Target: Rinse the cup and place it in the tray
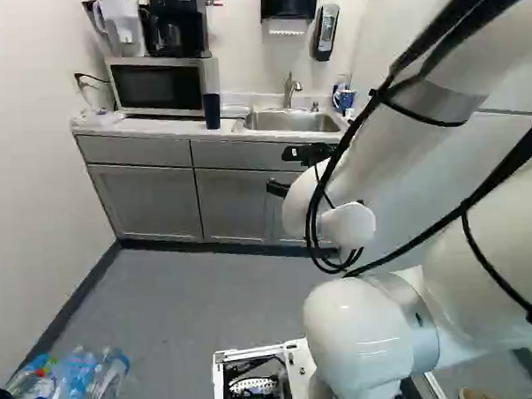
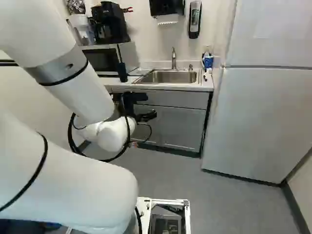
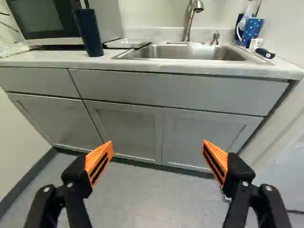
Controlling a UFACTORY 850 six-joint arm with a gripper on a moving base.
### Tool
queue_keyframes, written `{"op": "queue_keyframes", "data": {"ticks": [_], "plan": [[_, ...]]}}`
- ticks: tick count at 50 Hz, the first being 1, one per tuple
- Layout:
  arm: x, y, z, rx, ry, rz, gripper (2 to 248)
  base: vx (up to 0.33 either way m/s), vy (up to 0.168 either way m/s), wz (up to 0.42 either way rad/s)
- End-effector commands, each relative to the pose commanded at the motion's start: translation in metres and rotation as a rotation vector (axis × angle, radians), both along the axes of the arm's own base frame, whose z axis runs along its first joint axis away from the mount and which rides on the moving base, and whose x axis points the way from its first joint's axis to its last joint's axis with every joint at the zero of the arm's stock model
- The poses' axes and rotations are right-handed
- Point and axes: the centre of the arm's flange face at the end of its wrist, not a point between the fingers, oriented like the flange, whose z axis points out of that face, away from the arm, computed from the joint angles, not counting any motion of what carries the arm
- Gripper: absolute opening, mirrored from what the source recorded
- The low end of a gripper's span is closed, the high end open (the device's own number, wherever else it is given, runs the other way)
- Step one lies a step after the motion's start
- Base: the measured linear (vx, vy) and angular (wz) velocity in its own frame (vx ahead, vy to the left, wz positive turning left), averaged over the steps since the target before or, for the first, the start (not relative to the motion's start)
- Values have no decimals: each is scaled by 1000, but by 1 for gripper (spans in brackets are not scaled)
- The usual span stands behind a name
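There is one bench [image 3: 142,66], carrying one sink [image 2: 173,77], one faucet [image 2: 173,57], one pump [image 3: 215,38], one microwave [image 1: 159,87], one tumbler [image 3: 89,32], one tray [image 3: 128,42] and one polka-dotted mug [image 3: 251,31] (something dark blue sits behind it, too hidden to count as a second). On top of the microwave are one coffee maker [image 1: 177,22] and one pitcher [image 1: 119,20]. Below are two drawer fronts [image 3: 175,90] and three cabinet doors [image 3: 126,128]. Add two wall dispensers [image 2: 194,19], one refrigerator [image 2: 263,117], several plastic bottles [image 1: 75,384] (overlapping, so no exact tally) and one end effector [image 2: 148,106] with two orange pads [image 3: 99,161].
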Motion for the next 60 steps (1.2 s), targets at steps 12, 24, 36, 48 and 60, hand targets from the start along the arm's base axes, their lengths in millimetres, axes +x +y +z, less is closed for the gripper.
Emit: {"op": "queue_keyframes", "data": {"ticks": [12,24,36,48,60], "plan": [[0,0,0,0,0,0,247,0,0,0],[0,0,3,0,-12,0,247,0,0,0],[15,-3,15,0,-39,-12,247,0,0,0],[34,-8,28,-1,-66,-27,247,0,0,0],[53,-13,42,-2,-92,-41,247,0,0,0]]}}
